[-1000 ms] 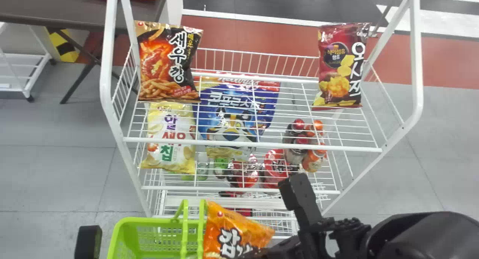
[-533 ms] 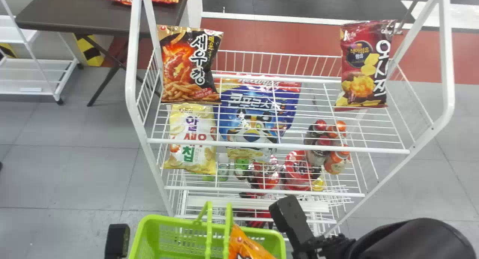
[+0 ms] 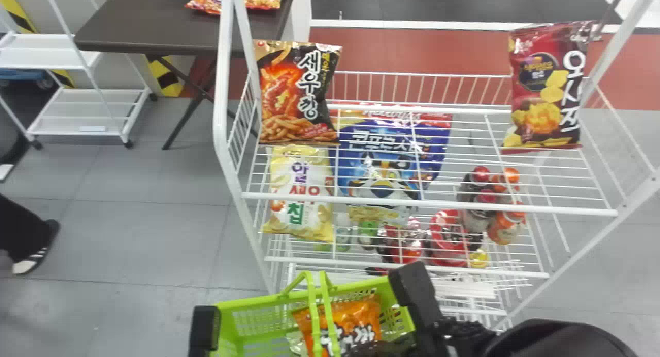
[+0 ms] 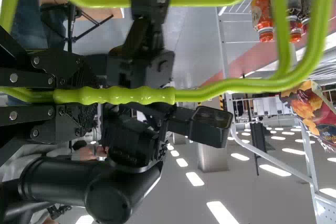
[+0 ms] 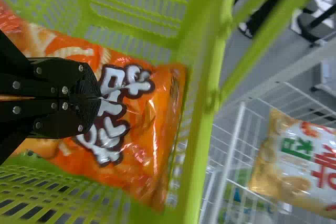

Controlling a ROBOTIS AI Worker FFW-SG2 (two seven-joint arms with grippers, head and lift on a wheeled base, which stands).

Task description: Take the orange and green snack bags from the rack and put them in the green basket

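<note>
Orange snack bag (image 3: 361, 315) goes down into the green basket (image 3: 247, 304)

Since the earlier frames the bag has moved from beside the basket's right-hand rim to well inside its walls, and the right gripper (image 3: 357, 351) has gone in with it. The whole scene, rack and basket alike, has slid to the right in the head view.

The right wrist view shows the right fingers together, pinching the orange bag, with a crease running from their tips. A pale, shiny wrapper (image 3: 297, 345) peeks out beneath it. The left gripper (image 3: 204, 326) holds the basket up: in the left wrist view its fingers are clamped on the green handle (image 4: 115, 96).

Beyond the basket stands the white wire rack (image 3: 433, 204). A black-and-gold bag (image 3: 278, 109) is at the left of its top level and a dark red bag (image 3: 539, 109) at the right. Lower down are a yellow bag (image 3: 283, 225), a blue cereal bag (image 3: 438, 140) and bottles with red and orange caps (image 3: 482, 176). Behind and to the left, more colourful bags (image 3: 209, 1) lie on a dark tabletop (image 3: 139, 27)
</note>
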